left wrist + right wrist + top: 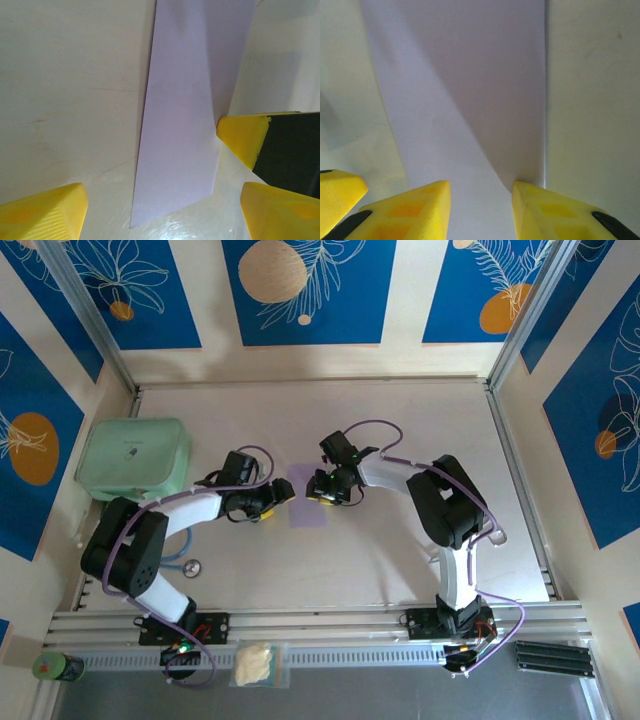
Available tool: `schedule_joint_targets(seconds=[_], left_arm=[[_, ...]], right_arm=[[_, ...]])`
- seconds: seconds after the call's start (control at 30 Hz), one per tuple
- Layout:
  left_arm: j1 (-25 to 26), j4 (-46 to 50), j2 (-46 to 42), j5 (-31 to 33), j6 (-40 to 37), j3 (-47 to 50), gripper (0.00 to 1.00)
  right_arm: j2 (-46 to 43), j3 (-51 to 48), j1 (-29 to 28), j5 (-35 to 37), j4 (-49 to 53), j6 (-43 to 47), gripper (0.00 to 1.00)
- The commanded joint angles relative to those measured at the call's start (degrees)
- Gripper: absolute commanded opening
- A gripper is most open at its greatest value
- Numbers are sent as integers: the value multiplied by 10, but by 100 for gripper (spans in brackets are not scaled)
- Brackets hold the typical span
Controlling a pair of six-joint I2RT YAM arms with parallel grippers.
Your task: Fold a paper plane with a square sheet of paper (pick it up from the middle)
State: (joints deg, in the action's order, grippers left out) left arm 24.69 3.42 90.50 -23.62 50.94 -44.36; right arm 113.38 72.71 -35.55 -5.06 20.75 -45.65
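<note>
The square sheet of paper (306,513) is pale lilac and lies mid-table between my two grippers. Seen from the left wrist, the sheet (182,115) is a long narrow strip running away from the camera. My left gripper (162,217) stands open, straddling its near corner without touching it. A yellow fingertip (242,135) of the right gripper rests at the strip's right edge. In the right wrist view the paper (470,100) lies flat with its right side in shadow. My right gripper (481,210) is open over it, its right finger at the paper's right edge, where the shadow ends.
A mint-green rounded box (133,458) sits at the back left, near the left arm's elbow. A stethoscope lies by the left arm. A cream crumpled lump (255,663) and a green can (55,667) rest on the front rail.
</note>
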Motion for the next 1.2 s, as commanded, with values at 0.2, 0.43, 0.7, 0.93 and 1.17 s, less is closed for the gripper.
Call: schedule_joint_targets(seconds=[0.2, 0.43, 0.7, 0.93, 1.17], left_arm=[[7, -4, 34, -4, 1, -31, 64], [6, 23, 76, 15, -34, -84, 52], [6, 29, 122, 25, -48, -120, 45], [6, 23, 146, 9, -43, -131, 44], [6, 0, 161, -33, -31, -131, 42]], right_arm=[[30, -13, 9, 1, 11, 7, 36], [31, -28, 16, 2, 9, 7, 33], [34, -32, 17, -2, 4, 10, 33], [37, -33, 21, -10, 4, 7, 32], [39, -33, 22, -11, 3, 4, 32]])
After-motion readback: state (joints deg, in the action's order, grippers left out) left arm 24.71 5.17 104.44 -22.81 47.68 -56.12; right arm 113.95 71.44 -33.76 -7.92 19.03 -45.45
